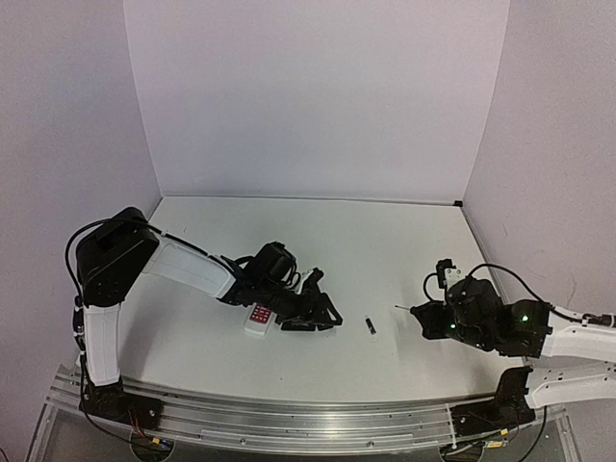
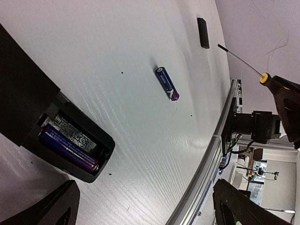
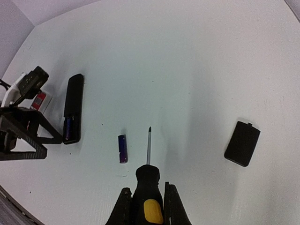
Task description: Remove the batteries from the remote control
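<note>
The black remote control (image 2: 28, 93) lies on the white table with its battery bay (image 2: 70, 145) open. One purple battery (image 2: 68, 151) sits inside it, and the slot beside it shows bare. A second battery (image 2: 167, 83) (image 1: 370, 326) lies loose on the table to the remote's right. My left gripper (image 2: 145, 211) (image 1: 313, 313) hovers open above the remote's open end, holding nothing. My right gripper (image 3: 147, 188) (image 1: 422, 314) is shut on the black-and-yellow screwdriver (image 3: 149, 180), whose tip points toward the loose battery (image 3: 122, 148). The right wrist view also shows the remote (image 3: 73, 108).
A white remote (image 1: 258, 320) with red buttons lies just left of the black one. The black battery cover (image 3: 242, 143) (image 2: 203, 33) rests on the table to the right. The metal rail (image 1: 289, 419) runs along the near edge.
</note>
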### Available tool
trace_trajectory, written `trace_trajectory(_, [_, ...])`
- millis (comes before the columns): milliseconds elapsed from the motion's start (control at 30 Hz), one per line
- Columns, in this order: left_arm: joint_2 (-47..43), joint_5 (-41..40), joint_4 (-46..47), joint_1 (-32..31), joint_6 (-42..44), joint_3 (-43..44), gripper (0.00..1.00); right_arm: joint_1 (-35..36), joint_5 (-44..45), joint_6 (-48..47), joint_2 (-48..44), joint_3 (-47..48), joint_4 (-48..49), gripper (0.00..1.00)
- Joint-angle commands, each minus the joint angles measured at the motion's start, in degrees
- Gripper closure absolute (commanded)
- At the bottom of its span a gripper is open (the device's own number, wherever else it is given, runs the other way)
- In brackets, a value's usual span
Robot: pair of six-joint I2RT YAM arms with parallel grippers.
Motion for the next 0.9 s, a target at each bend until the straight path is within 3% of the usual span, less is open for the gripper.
trace_trajectory(0, [-5.73, -10.41, -10.42, 0.00, 0.66, 1.46, 0.00, 0.28, -9.07, -9.04, 4.42, 6.56, 1.03, 1.00])
trace_trajectory(100, [-8.68, -17.80, -16.50, 1.91, -0.45, 2.43, 0.00, 0.30, -12.74, -12.65, 8.84, 10.02, 1.61, 1.00])
trace_trajectory(267, [-6.83, -22.22, -20.59, 6.16, -1.83, 7.30, 0.02, -0.13, -18.90, -14.97, 15.45, 13.81, 5.91, 1.00])
trace_trajectory(600, [5.22, -24.85, -26.81, 6.67, 0.49, 19.95, 0.27, -2.45, -33.18, -13.63, 27.40, 17.52, 16.84, 1.00])
trace_trajectory(867, [8.10, -24.66, -26.28, 6.58, 0.41, 20.85, 0.33, -7.15, -38.03, -13.85, 32.15, 18.39, 19.89, 1.00])
